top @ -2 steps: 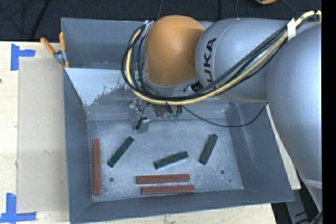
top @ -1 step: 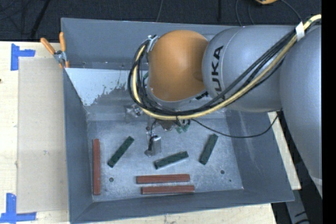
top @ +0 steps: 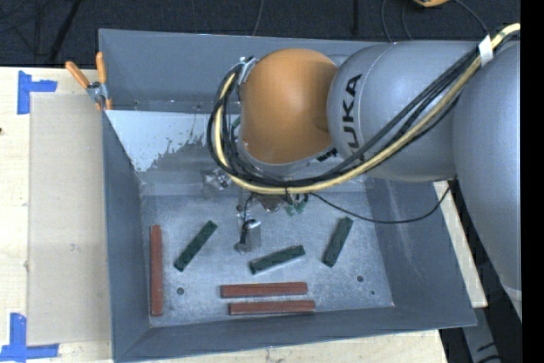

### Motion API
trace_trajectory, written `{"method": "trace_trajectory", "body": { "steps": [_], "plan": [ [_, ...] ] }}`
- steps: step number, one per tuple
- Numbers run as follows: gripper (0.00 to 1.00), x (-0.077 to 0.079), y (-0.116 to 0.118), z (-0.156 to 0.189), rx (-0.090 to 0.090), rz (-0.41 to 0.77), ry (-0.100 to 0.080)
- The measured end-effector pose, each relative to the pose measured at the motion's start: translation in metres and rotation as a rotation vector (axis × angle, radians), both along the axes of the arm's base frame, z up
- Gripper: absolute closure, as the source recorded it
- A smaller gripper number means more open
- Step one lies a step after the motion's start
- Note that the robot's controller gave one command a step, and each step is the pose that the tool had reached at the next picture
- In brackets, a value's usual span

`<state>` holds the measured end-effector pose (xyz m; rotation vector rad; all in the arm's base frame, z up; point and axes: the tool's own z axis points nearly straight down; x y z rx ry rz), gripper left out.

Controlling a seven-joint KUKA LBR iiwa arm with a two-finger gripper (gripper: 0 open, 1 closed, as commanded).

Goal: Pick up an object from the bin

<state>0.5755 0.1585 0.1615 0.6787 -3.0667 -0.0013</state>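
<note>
Hanging low at frame centre, gripper (top: 246, 239) sits over bin (top: 374, 269) floor between left green bar (top: 195, 245) and middle green bar (top: 277, 259), nearer the latter; wide or narrow cannot be told. Brown bars (top: 263, 290) lie below.

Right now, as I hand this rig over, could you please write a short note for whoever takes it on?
Gripper: low over the middle of the bin floor; I see nothing held.
Nearest things: the left green stick on the view's left of it, and the middle green stick just to its right.
Others: right green stick; upright brown stick by the left wall; upper brown stick and lower brown stick side by side at the front.
Done: nothing lifted yet.
Left: grasp one stick and lift it out.
</note>
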Motion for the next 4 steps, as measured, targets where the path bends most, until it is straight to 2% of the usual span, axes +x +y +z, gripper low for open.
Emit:
{"method": "trace_trajectory", "body": {
  "steps": [1,2,3,4],
  "plan": [
    [0.00,-0.010,0.016,-0.038,0.001,-0.072,-0.006],
    [0.00,-0.010,0.025,-0.072,-0.001,0.037,0.001],
    [1.00,0.021,-0.007,-0.084,0.001,0.237,-0.002],
    [1.00,0.021,-0.007,-0.084,0.001,0.236,-0.002]
  ]
}}
